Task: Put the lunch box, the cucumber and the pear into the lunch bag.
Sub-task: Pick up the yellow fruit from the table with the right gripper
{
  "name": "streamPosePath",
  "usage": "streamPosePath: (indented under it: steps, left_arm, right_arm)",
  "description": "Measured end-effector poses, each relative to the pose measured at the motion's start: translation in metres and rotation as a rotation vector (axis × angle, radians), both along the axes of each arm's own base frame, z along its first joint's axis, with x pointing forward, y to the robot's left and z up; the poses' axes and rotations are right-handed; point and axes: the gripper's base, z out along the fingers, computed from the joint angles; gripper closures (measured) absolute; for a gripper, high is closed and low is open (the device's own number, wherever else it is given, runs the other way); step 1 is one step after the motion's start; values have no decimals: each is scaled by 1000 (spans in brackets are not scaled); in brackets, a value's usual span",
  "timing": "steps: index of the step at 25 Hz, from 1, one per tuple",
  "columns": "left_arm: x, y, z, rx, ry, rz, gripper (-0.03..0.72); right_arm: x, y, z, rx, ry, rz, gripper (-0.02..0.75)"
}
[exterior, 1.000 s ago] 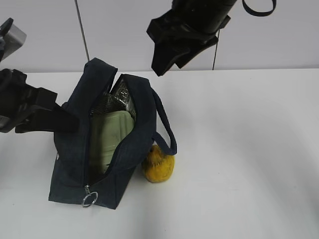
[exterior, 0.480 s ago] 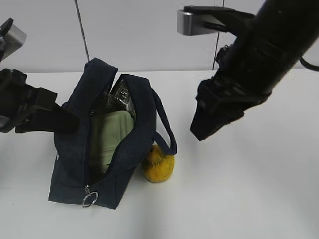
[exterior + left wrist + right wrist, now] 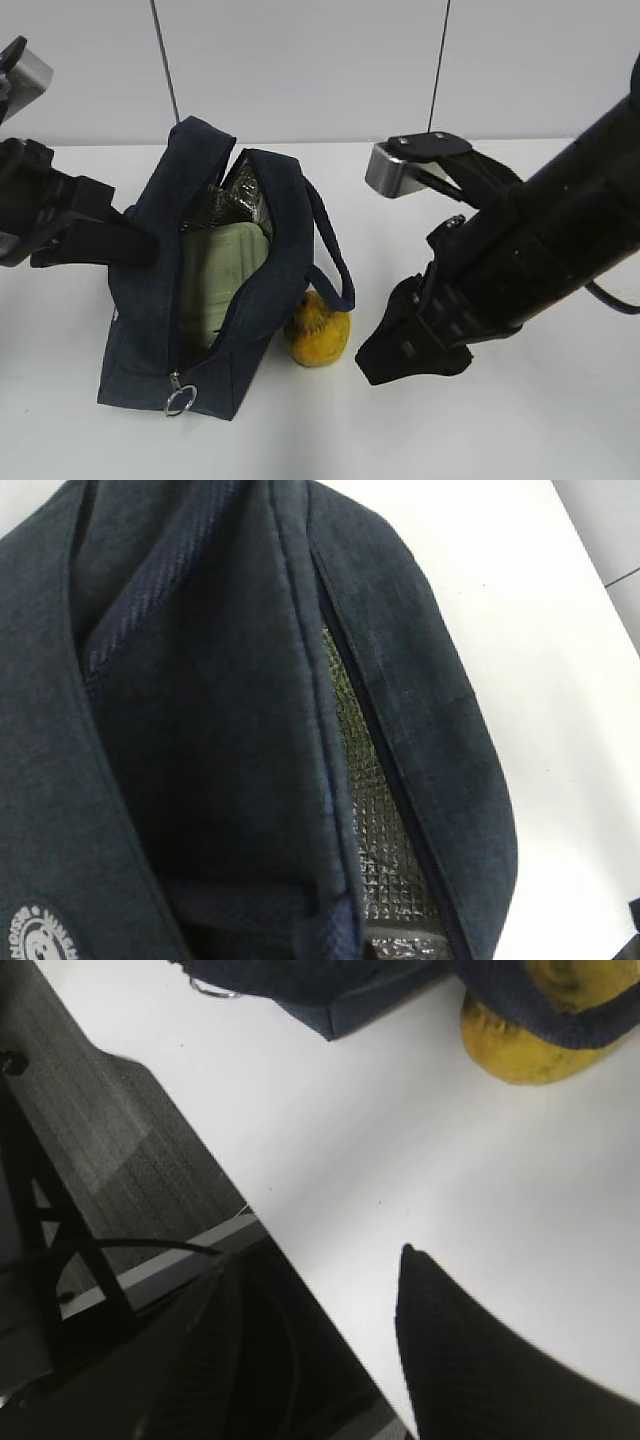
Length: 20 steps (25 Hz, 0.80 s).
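Note:
The navy lunch bag [image 3: 215, 300] stands unzipped on the white table, silvery lining [image 3: 375, 810] showing. Inside lies the lunch box [image 3: 222, 270], pale green lid up. The yellow pear [image 3: 318, 335] rests on the table against the bag's right side, under the handle loop [image 3: 335, 265]; the right wrist view shows the pear [image 3: 530, 1045] too. The cucumber is out of view. My left gripper [image 3: 140, 245] is shut on the bag's left wall, its tips hidden in fabric. My right gripper [image 3: 395, 362] hangs low just right of the pear, open [image 3: 315, 1260] with nothing between its fingers.
The zipper's metal ring pull [image 3: 180, 401] hangs at the bag's near end. The table's front edge [image 3: 300, 1250] runs right under the right gripper, with dark floor beyond. White tabletop [image 3: 560, 420] stretches right of the pear.
The right arm came down from above the bag to over the table beside the pear, its jaws narrowing slightly. The left arm, bag, lunch box and pear have not moved.

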Motion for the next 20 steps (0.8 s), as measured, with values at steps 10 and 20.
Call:
streamPosePath:
  steps: [10,20]
  left_arm:
    - [0,0,0,0,1,-1,703]
    - [0,0,0,0,0,0,703]
  right_arm:
    - [7,4,-19,63,-47,-68,343]
    - [6,10,-28,106,25,-37,362]
